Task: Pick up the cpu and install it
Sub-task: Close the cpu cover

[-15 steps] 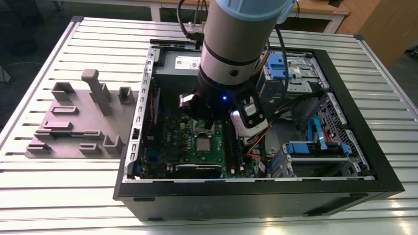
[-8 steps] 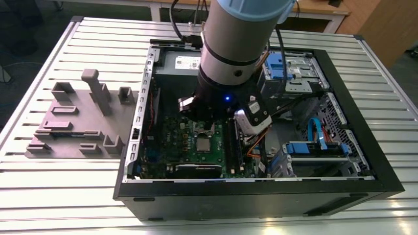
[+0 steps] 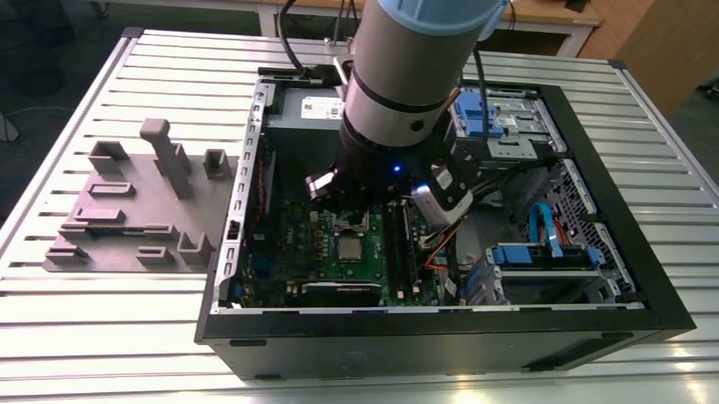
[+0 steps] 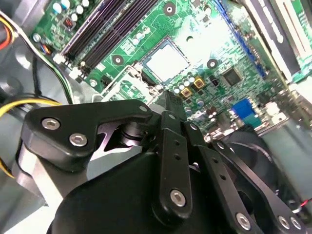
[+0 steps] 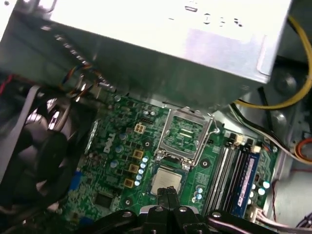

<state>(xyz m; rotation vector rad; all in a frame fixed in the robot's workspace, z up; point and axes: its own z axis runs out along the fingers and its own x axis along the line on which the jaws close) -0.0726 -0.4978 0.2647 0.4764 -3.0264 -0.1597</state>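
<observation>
The cpu [image 5: 167, 179] is a small silver square lying flat in its socket on the green motherboard [image 5: 114, 161], with the socket's metal frame [image 5: 187, 135] swung open just beyond it. In the second wrist view the cpu [image 4: 165, 62] shows bright among the board's parts. My gripper [image 5: 168, 193] hangs right above the cpu's near edge, its two black fingers pressed together with nothing between them. The second wrist view shows the gripper [image 4: 170, 101] tip close over the board. In the exterior view the cpu [image 3: 352, 247] lies just below the arm [image 3: 416, 76].
The open black computer case [image 3: 450, 324] lies on a slatted metal table. A grey power supply [image 5: 161, 44] overhangs the board. A black fan [image 5: 44, 161], memory slots [image 5: 239, 175], yellow cables and blue drive bays [image 3: 494, 118] crowd the socket. A grey fixture [image 3: 135, 210] sits on the exterior view's left.
</observation>
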